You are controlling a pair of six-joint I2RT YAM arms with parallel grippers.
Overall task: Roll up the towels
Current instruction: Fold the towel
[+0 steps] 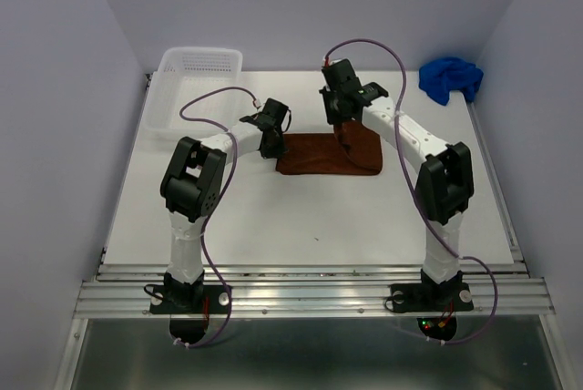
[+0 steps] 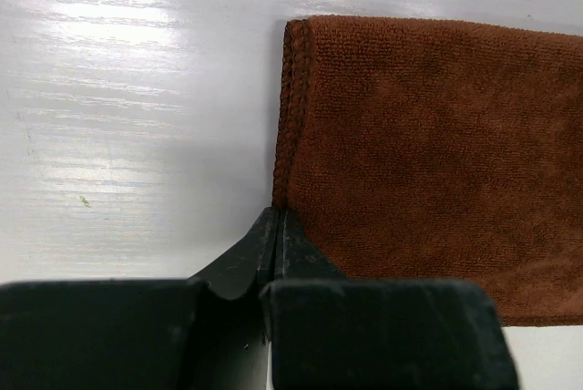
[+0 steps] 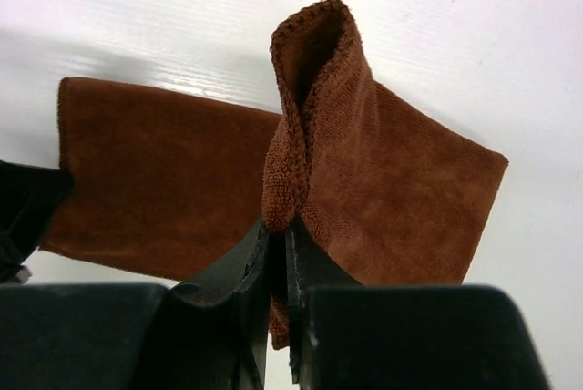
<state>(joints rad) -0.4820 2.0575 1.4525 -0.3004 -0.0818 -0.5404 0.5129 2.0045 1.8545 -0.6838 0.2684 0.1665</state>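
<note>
The rust-brown towel (image 1: 319, 158) lies flat in the middle of the table, with its right end lifted and folded over. My right gripper (image 1: 343, 128) is shut on that raised fold; in the right wrist view the cloth (image 3: 314, 117) stands up out of the pinched gripper (image 3: 278, 226). My left gripper (image 1: 271, 146) is at the towel's left end. In the left wrist view it (image 2: 276, 219) is shut, its tips resting at the near left corner of the towel (image 2: 428, 153), with no cloth seen between them. The royal blue towel (image 1: 451, 78) lies bunched at the back right.
A white perforated basket (image 1: 173, 103) stands at the back left of the table. Walls close in on both sides and at the back. Metal rails (image 1: 310, 285) run along the near edge by the arm bases.
</note>
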